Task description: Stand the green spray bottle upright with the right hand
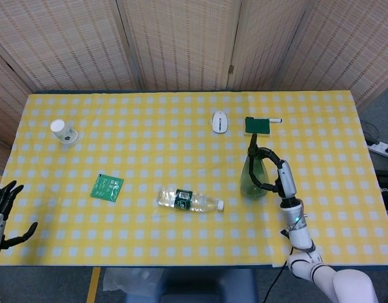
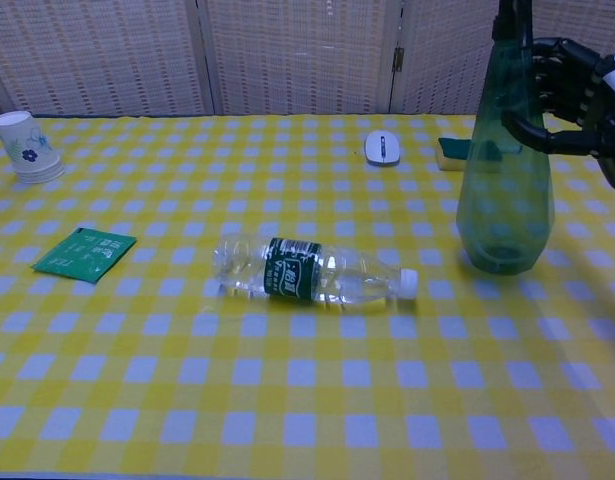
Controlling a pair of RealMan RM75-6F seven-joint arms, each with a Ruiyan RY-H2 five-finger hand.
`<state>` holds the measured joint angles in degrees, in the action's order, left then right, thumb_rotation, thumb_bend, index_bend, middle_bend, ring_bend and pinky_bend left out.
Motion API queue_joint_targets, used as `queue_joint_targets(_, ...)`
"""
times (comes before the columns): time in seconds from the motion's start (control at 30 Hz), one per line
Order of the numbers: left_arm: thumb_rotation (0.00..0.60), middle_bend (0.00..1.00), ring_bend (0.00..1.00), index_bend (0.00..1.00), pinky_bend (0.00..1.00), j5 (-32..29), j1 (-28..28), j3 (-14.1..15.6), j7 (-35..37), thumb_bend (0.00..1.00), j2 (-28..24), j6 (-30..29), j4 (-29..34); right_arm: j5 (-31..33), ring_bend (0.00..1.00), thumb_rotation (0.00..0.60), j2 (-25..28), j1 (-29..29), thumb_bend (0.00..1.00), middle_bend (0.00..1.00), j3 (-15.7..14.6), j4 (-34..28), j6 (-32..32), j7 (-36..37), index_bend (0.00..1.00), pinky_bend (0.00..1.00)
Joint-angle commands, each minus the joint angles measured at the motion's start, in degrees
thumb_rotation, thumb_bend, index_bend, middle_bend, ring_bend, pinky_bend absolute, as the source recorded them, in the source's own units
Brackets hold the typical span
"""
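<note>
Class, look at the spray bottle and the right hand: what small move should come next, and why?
Probably open the right hand and ease it away: the green spray bottle stands upright with its base apparently on the tablecloth, while the fingers wrap its neck.

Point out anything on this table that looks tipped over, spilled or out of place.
The clear water bottle lies on its side mid-table, cap on, nothing spilled. The green spray bottle stands upright, the right hand around its neck. Nothing else stands out.

Yellow-and-white checked tablecloth (image 1: 149, 126), translucent green spray bottle (image 2: 505, 190), green packet (image 1: 106, 187), white mouse (image 1: 219, 122)
</note>
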<state>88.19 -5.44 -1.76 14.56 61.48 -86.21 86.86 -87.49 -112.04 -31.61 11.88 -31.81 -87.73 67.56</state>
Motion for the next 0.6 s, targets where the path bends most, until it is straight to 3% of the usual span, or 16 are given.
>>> queue_joint_targets(0.03,0.492,0.03,0.06,0.0,0.0,-0.01,-0.03,0.0,0.11,0.36,-0.03,0.08,-0.04,-0.13,0.68,0.6,-1.58,0.21,0.4,0.66,-0.52,2.33,-0.55,1.94,0.64,0.55)
queue_joint_targets(0.27,0.495,0.03,0.06,0.0,0.0,0.22,0.02,0.01,0.64,0.36,-0.09,-0.13,-0.12,0.13,0.66,0.6,-1.8,1.61,0.4,0.64,-2.13,4.15,1.45,3.05,0.63,0.53)
queue_joint_targets(0.43,0.494,0.03,0.06,0.0,0.0,0.57,0.22,0.17,0.4,0.36,-0.25,-0.51,0.24,-0.28,0.61,0.6,-0.61,2.76,0.4,0.57,-3.55,3.59,2.28,3.16,0.55,0.46)
queue_joint_targets(0.6,0.496,0.04,0.06,0.0,0.0,0.62,0.18,0.35,-0.03,0.36,-0.52,-0.17,0.79,-1.41,0.43,0.6,2.43,3.87,0.4,0.4,-5.32,-0.42,2.36,2.48,0.24,0.35)
